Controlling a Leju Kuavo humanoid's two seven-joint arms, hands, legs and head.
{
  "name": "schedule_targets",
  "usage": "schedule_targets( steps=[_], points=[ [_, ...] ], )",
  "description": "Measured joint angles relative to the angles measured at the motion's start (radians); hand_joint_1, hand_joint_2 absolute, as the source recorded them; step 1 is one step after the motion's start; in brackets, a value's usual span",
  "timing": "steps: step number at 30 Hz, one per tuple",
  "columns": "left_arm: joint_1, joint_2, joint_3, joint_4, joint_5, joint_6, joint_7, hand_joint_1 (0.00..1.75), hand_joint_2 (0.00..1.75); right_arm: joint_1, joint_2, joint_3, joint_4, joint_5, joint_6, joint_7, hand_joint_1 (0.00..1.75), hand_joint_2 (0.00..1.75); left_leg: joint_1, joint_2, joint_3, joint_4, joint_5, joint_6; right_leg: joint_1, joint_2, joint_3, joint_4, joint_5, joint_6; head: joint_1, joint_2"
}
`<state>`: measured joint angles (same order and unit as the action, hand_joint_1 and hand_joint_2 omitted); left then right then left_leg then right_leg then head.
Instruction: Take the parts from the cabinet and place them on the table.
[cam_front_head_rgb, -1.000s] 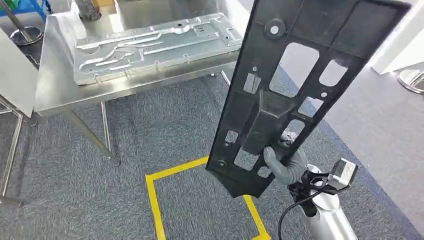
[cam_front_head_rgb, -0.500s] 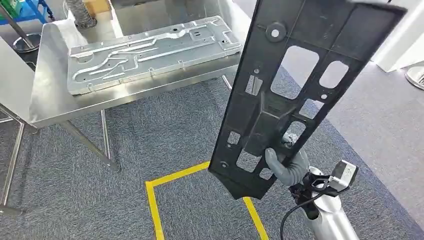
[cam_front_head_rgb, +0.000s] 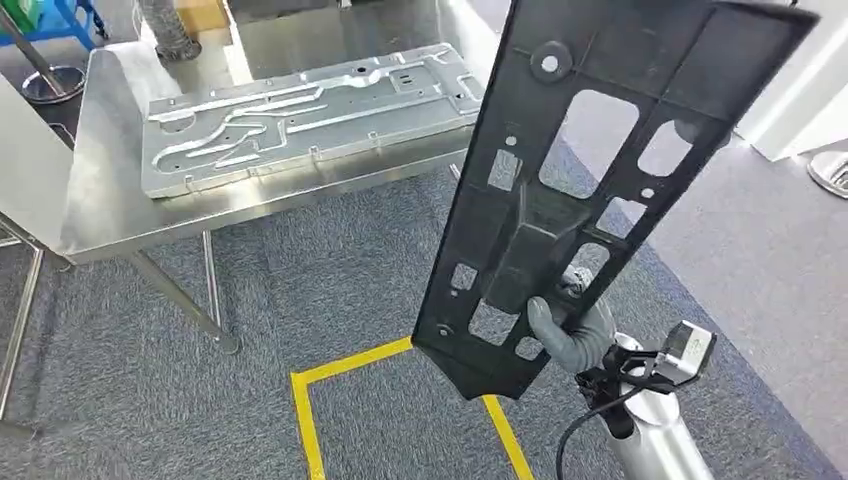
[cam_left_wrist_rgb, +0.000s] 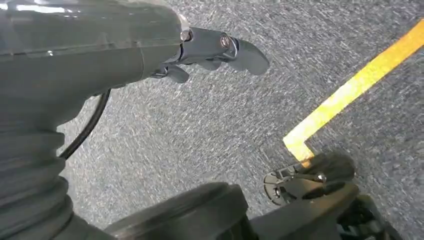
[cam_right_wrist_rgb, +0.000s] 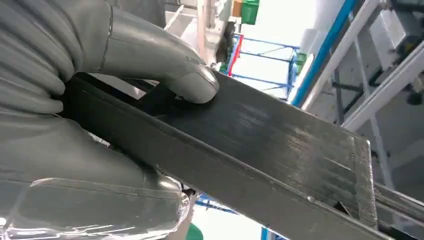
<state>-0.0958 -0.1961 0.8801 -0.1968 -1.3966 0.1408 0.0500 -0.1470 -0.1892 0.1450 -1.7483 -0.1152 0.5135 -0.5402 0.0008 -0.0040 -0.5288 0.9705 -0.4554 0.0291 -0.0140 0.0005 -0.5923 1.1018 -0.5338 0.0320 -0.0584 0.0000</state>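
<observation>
The robot is at the carrying step. Its right robot hand (cam_front_head_rgb: 568, 330) grips a long flat black plastic panel with many cut-out holes (cam_front_head_rgb: 590, 170) near the panel's low end. In the right wrist view the thick grey thumb (cam_right_wrist_rgb: 170, 70) presses on one face of the panel (cam_right_wrist_rgb: 260, 145), and the rest of the robot hand wraps the other side.

The panel is up in the air, above the grey carpet floor (cam_front_head_rgb: 330, 270) and a yellow tape line (cam_front_head_rgb: 350, 352). It touches nothing but the robot hand. It stands almost upright and leans a bit. Its long side runs from the low end by the robot hand up and toward the head camera, a bit to the right.

The shiny steel counter (cam_front_head_rgb: 110, 210) is well apart, ahead and to the left. A flat silver metal plate with pressed grooves (cam_front_head_rgb: 300, 105) already lies on it.

The left robot hand (cam_left_wrist_rgb: 210, 50) hangs over the carpet with nothing in it, fingers loose and apart.

Next, I think the robot must get closer to the counter, tip the panel down flat, and lay it on a bare spot beside the silver plate.
</observation>
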Motion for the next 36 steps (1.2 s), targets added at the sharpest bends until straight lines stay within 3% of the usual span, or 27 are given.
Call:
schedule_targets(
  steps=[2, 3, 4, 5, 7, 8, 9, 12, 14, 15, 17, 18, 19, 20, 22, 23, 24, 25, 27, 29, 30, 31, 33, 34, 35, 36],
  points=[
    [0.002, 0.000, 0.000, 0.000, 0.000, 0.000, 0.000, 0.00, 1.75, 0.007, 0.001, -0.001, 0.000, 0.000, -0.002, 0.001, 1.75, 1.75, -0.001, 0.001, 0.005, 0.000, -0.007, 0.005, -0.002, 0.000, -0.099, 0.167, -0.058, 0.006, 0.000, 0.000],
    [0.003, 0.000, 0.000, 0.000, 0.000, 0.000, 0.000, 0.00, 1.75, 0.010, 0.001, -0.001, 0.000, 0.000, -0.003, 0.001, 1.75, 1.75, -0.002, 0.001, 0.009, 0.000, -0.012, 0.005, -0.003, -0.001, -0.138, 0.220, -0.060, 0.009, 0.000, 0.000],
    [0.004, 0.000, 0.000, 0.000, 0.000, 0.000, 0.000, 0.00, 1.75, 0.011, 0.001, -0.001, 0.000, 0.000, -0.004, 0.001, 1.75, 1.75, -0.001, 0.000, 0.016, 0.001, -0.017, 0.004, -0.003, -0.001, -0.151, 0.218, -0.036, 0.011, 0.000, 0.000],
    [0.004, 0.000, 0.000, 0.000, 0.000, 0.000, 0.001, 0.00, 1.75, 0.011, 0.001, -0.001, 0.000, 0.000, -0.005, 0.001, 1.75, 1.75, -0.001, -0.002, 0.026, 0.001, -0.025, 0.001, -0.005, -0.001, -0.136, 0.168, 0.010, 0.011, 0.000, 0.000],
    [0.006, 0.000, 0.000, 0.000, -0.001, 0.000, 0.001, 0.00, 1.75, 0.009, 0.001, -0.001, 0.000, 0.000, -0.008, 0.001, 1.75, 1.75, 0.001, -0.004, 0.051, 0.005, -0.046, -0.007, -0.010, -0.002, -0.060, -0.013, 0.126, 0.011, 0.000, 0.000],
    [0.008, 0.000, 0.000, 0.000, -0.003, -0.002, 0.001, 0.00, 1.75, 0.009, 0.001, -0.001, 0.000, 0.000, -0.009, 0.001, 1.75, 1.75, 0.000, -0.003, 0.050, 0.007, -0.057, -0.013, -0.011, -0.005, -0.037, -0.068, 0.133, 0.008, 0.000, 0.000],
    [0.007, 0.000, 0.000, 0.000, -0.006, -0.002, 0.001, 0.00, 1.75, 0.009, 0.001, 0.000, -0.001, 0.000, -0.010, 0.001, 1.75, 1.75, -0.007, -0.004, 0.051, 0.017, -0.068, -0.020, -0.005, -0.004, -0.028, -0.087, 0.115, 0.002, 0.000, 0.000],
    [0.007, 0.000, 0.000, 0.000, -0.007, -0.003, 0.000, 0.00, 1.75, 0.008, 0.001, 0.000, -0.003, 0.000, -0.011, 0.002, 1.75, 1.75, -0.006, -0.001, 0.063, 0.000, -0.077, -0.034, -0.002, 0.001, -0.029, -0.077, 0.100, -0.020, 0.000, 0.000],
    [0.004, 0.003, 0.000, 0.000, -0.008, -0.002, -0.002, 0.00, 1.75, 0.009, -0.001, 0.000, -0.005, 0.000, -0.012, 0.002, 1.75, 1.75, -0.004, 0.000, 0.063, 0.033, -0.095, -0.047, -0.009, 0.001, -0.009, -0.089, 0.093, -0.033, 0.000, 0.000],
    [0.005, 0.003, 0.000, 0.000, -0.007, -0.002, -0.002, 0.00, 1.75, 0.008, -0.001, 0.000, -0.005, -0.001, -0.012, 0.001, 1.75, 1.75, -0.003, 0.001, 0.032, 0.089, -0.120, -0.051, -0.009, -0.001, -0.003, -0.089, 0.088, -0.038, 0.000, 0.000],
    [-0.005, 0.003, 0.000, 0.000, -0.006, -0.002, -0.008, 0.00, 1.75, 0.010, -0.001, 0.000, -0.005, -0.001, -0.012, 0.001, 1.75, 1.75, -0.001, 0.001, -0.079, 0.275, -0.186, -0.057, -0.006, -0.004, 0.011, -0.089, 0.072, -0.042, 0.000, 0.000],
    [-0.012, 0.003, 0.000, 0.000, -0.006, -0.002, -0.008, 0.00, 1.75, 0.011, -0.001, 0.000, -0.005, -0.002, -0.012, 0.001, 1.75, 1.75, -0.001, 0.001, -0.118, 0.333, -0.192, -0.057, -0.005, -0.005, 0.020, -0.089, 0.065, -0.042, 0.000, 0.000],
    [-0.015, 0.003, 0.000, 0.000, -0.005, -0.002, -0.009, 0.00, 1.75, 0.011, -0.001, 0.000, -0.005, -0.002, -0.012, 0.001, 1.75, 1.75, -0.001, 0.001, -0.137, 0.347, -0.172, -0.055, -0.004, -0.005, 0.031, -0.089, 0.057, -0.043, 0.000, 0.000],
    [-0.015, 0.003, 0.000, 0.000, -0.006, -0.002, -0.008, 0.00, 1.75, 0.011, -0.001, 0.000, -0.005, -0.002, -0.012, 0.001, 1.75, 1.75, -0.001, 0.001, -0.131, 0.310, -0.124, -0.051, -0.003, -0.003, 0.046, -0.089, 0.047, -0.043, 0.000, 0.000],
    [-0.011, 0.003, 0.000, 0.000, -0.006, -0.002, -0.006, 0.00, 1.75, 0.010, -0.001, 0.000, -0.005, -0.002, -0.011, 0.001, 1.75, 1.75, -0.005, 0.000, -0.077, 0.137, 0.006, -0.034, 0.002, 0.001, 0.079, -0.090, 0.027, -0.042, 0.000, 0.000],
    [-0.004, 0.004, 0.000, 0.000, -0.006, -0.002, -0.005, 0.00, 1.75, 0.010, -0.001, 0.000, -0.005, -0.002, -0.011, 0.001, 1.75, 1.75, -0.010, 0.000, -0.056, 0.077, 0.036, -0.019, -0.002, 0.002, 0.085, -0.095, 0.018, -0.041, 0.000, 0.000],
    [-0.003, 0.008, 0.000, 0.000, -0.006, -0.002, -0.006, 0.00, 1.75, 0.006, -0.001, 0.000, -0.003, -0.003, -0.011, 0.000, 1.75, 1.75, -0.018, 0.001, -0.059, 0.076, 0.027, -0.009, 0.002, 0.003, 0.086, -0.095, 0.018, -0.034, 0.000, 0.000],
    [-0.003, 0.007, 0.000, 0.000, -0.006, -0.002, -0.006, 0.00, 1.75, 0.008, -0.001, 0.000, -0.003, -0.005, -0.011, 0.000, 1.75, 1.75, -0.023, 0.003, -0.046, 0.051, 0.022, -0.002, -0.009, 0.007, 0.082, -0.099, 0.020, -0.026, -0.001, 0.000],
    [-0.003, 0.009, 0.000, 0.000, -0.006, -0.002, -0.006, 0.00, 1.75, 0.013, -0.001, 0.001, -0.002, -0.006, -0.011, 0.000, 1.75, 1.75, -0.027, 0.005, -0.034, 0.015, 0.008, 0.006, -0.008, 0.003, 0.087, -0.092, 0.036, -0.011, -0.001, 0.000],
    [0.000, 0.007, 0.000, 0.000, -0.007, -0.002, -0.005, 0.00, 1.75, 0.007, -0.001, 0.001, -0.002, -0.008, -0.011, 0.000, 1.75, 1.75, -0.016, -0.001, 0.015, -0.020, 0.011, 0.009, -0.011, 0.001, 0.089, -0.069, 0.027, -0.007, 0.000, 0.000],
    [0.002, 0.007, 0.000, 0.000, -0.007, -0.002, -0.005, 0.00, 1.75, 0.003, -0.001, 0.000, -0.002, -0.009, -0.011, -0.001, 1.75, 1.75, -0.013, -0.001, 0.027, -0.025, 0.008, 0.013, -0.008, 0.002, 0.064, -0.028, 0.010, -0.006, 0.000, 0.000],
    [0.003, 0.007, 0.000, 0.000, -0.007, -0.002, -0.005, 0.00, 1.75, -0.001, 0.004, 0.000, -0.003, -0.010, -0.010, -0.002, 1.75, 1.75, -0.012, -0.001, 0.032, -0.025, 0.001, 0.014, -0.009, 0.002, 0.014, 0.044, -0.014, -0.005, 0.000, 0.000],
    [0.004, 0.007, 0.000, 0.000, -0.007, -0.003, -0.001, 0.00, 1.75, 0.001, 0.007, 0.000, 0.001, -0.010, -0.011, 0.000, 1.75, 1.75, -0.012, -0.002, 0.044, -0.025, -0.012, 0.013, -0.013, 0.001, -0.087, 0.172, -0.060, 0.009, 0.000, 0.000],
    [0.006, 0.007, 0.000, 0.000, -0.007, -0.003, 0.000, 0.00, 1.75, 0.001, 0.007, 0.000, 0.003, -0.010, -0.011, -0.001, 1.75, 1.75, -0.011, -0.002, 0.053, -0.024, -0.021, 0.011, -0.015, 0.001, -0.121, 0.197, -0.055, 0.016, 0.000, 0.000],
    [0.007, 0.006, 0.000, 0.000, -0.007, -0.003, 0.002, 0.00, 1.75, 0.001, 0.007, 0.000, 0.005, -0.010, -0.011, -0.001, 1.75, 1.75, -0.009, -0.003, 0.066, -0.023, -0.032, 0.007, -0.017, 0.001, -0.129, 0.171, -0.022, 0.022, 0.000, 0.000],
    [0.008, 0.006, 0.000, 0.000, -0.007, -0.003, 0.002, 0.00, 1.75, 0.001, 0.007, 0.000, 0.006, -0.011, -0.011, -0.001, 1.75, 1.75, -0.006, -0.004, 0.082, -0.021, -0.044, 0.001, -0.019, 0.000, -0.114, 0.107, 0.027, 0.024, 0.000, 0.000]
  ],
)
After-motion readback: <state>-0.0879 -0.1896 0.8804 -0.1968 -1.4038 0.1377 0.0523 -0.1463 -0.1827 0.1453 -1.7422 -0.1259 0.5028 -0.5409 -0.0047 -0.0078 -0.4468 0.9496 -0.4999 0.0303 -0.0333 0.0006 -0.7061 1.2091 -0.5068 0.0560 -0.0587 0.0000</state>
